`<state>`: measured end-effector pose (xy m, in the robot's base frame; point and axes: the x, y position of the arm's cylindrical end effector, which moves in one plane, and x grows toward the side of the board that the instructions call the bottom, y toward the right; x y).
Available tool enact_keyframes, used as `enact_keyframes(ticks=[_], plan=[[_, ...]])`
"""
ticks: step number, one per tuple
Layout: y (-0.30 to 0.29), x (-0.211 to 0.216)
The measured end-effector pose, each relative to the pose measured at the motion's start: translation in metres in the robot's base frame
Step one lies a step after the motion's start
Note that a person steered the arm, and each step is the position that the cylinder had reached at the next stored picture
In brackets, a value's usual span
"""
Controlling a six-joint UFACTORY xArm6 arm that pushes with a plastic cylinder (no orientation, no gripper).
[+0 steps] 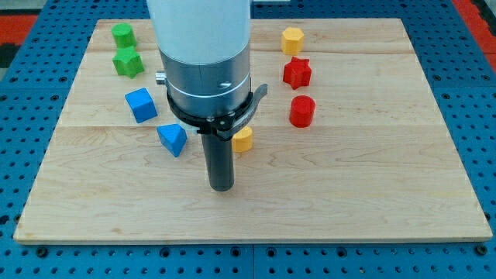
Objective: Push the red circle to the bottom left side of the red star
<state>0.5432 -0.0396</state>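
the red circle [302, 111] is seen just below the red star [297, 72], apart. my tip [221, 186], bare and holding nothing, is placed well left of both.

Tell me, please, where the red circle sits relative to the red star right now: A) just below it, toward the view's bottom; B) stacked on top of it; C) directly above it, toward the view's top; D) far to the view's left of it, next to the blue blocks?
A: the red circle lies just below the red star, toward the view's bottom and apart from it, while my tip is off to the view's lower left.
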Motion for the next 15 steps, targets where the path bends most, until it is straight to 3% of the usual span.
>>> enact_keyframes(ticks=[2,3,5,6,7,9,10,11,12,15], plan=[[0.000,0.049],[0.000,0.049],[0.096,0.044],[0.163,-0.023],[0.187,-0.090],[0.108,-0.119],[0.108,-0.112],[0.178,-0.030],[0.178,0.032],[0.183,0.051]])
